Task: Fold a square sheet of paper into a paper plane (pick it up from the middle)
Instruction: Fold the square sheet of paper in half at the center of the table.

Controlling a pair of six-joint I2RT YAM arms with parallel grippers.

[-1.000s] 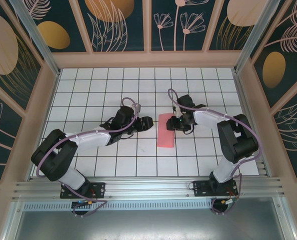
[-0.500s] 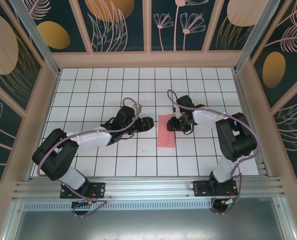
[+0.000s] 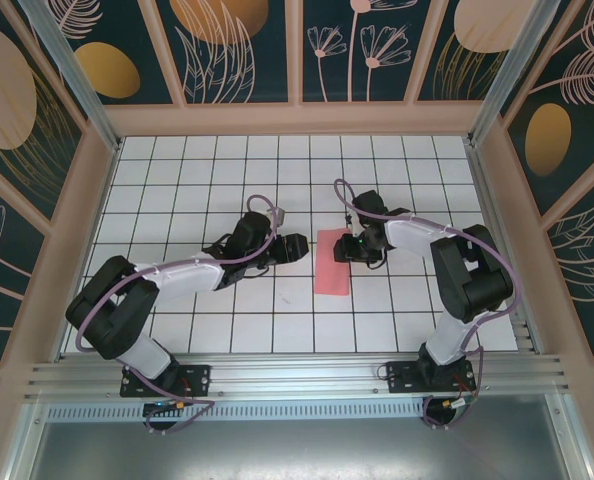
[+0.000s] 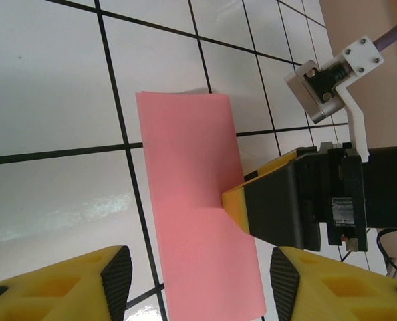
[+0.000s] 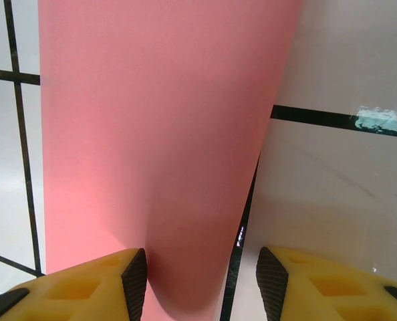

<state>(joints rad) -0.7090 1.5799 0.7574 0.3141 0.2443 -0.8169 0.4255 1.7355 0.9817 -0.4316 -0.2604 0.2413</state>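
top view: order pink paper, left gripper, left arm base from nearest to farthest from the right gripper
From the right gripper:
1. pink paper, at its fingertips
2. left gripper, beyond the paper, left
3. left arm base, near edge, far left

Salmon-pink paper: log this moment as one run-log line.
salmon-pink paper sheet: folded rectangle, flat on white grid table | right gripper: half open, at its right edge | left gripper: open, apart, to its left

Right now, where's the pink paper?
In the top view the pink paper lies centrally on the table, its right edge at the right gripper, the left gripper just off its left.
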